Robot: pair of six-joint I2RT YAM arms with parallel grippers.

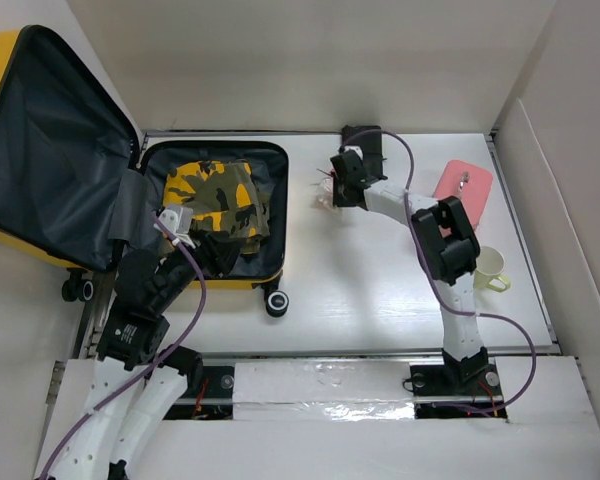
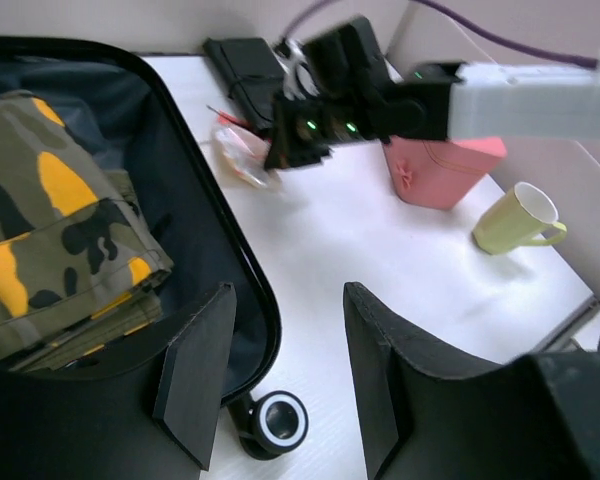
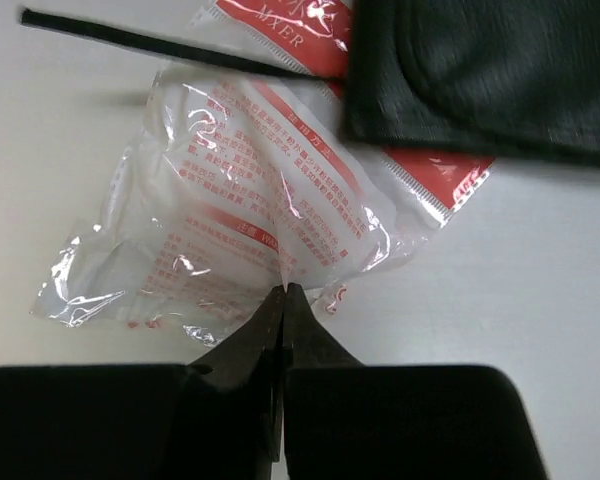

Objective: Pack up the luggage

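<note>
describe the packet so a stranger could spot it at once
From the open yellow suitcase, look right across the table. The packet lies by a black pouch, at the tips of the right gripper. It alone is crinkly clear plastic with red print.

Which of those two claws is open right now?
The left gripper, partly open above the luggage rim; the right gripper is pinched shut on the clear plastic packet.

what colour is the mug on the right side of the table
Pale yellow-green; the mug shows best in the left wrist view.
</note>
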